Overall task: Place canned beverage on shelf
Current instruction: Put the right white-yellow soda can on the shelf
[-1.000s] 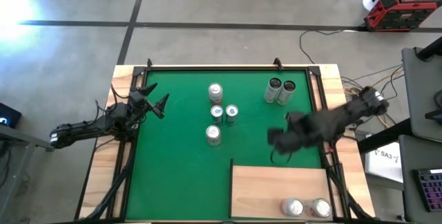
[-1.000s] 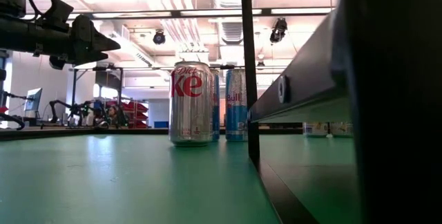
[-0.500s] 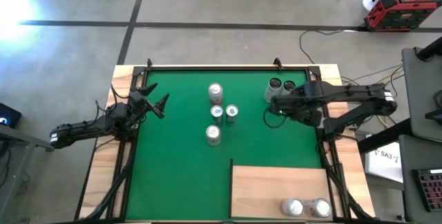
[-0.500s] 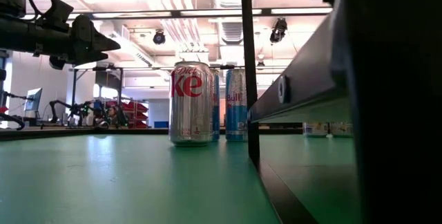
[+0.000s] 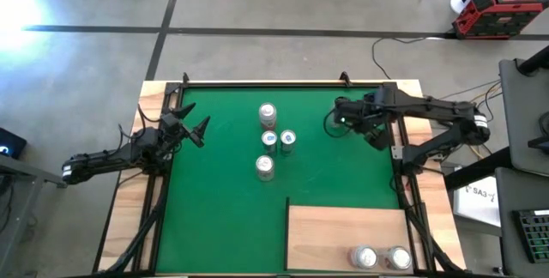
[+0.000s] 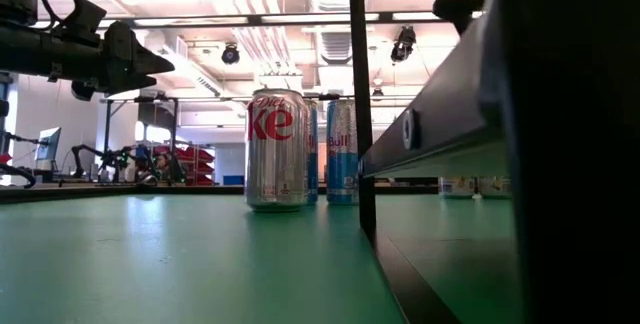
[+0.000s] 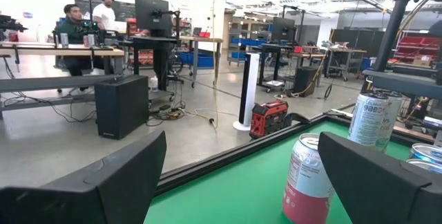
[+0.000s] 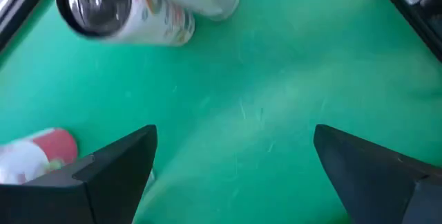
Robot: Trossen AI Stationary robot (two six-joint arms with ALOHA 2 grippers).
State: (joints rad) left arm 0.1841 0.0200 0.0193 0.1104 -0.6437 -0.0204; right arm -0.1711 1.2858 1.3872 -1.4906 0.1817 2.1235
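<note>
Two cans (image 5: 382, 257) already stood on the shelf (image 5: 343, 231). Right gripper (image 5: 336, 121) hung open over the pair of cans (image 8: 128, 6) just ahead of it, none grasped. Left gripper (image 5: 199, 129) waited open. Six cans left, by my count.

The high view looks straight down on the whole green mat (image 5: 223, 175) from far above. The low view sits at mat level and looks across it to a Diet Coke can (image 6: 277, 149) (quite near the lens). The left wrist view looks level toward the room; the right wrist view looks down, close to the mat. All four share the mat.
</note>
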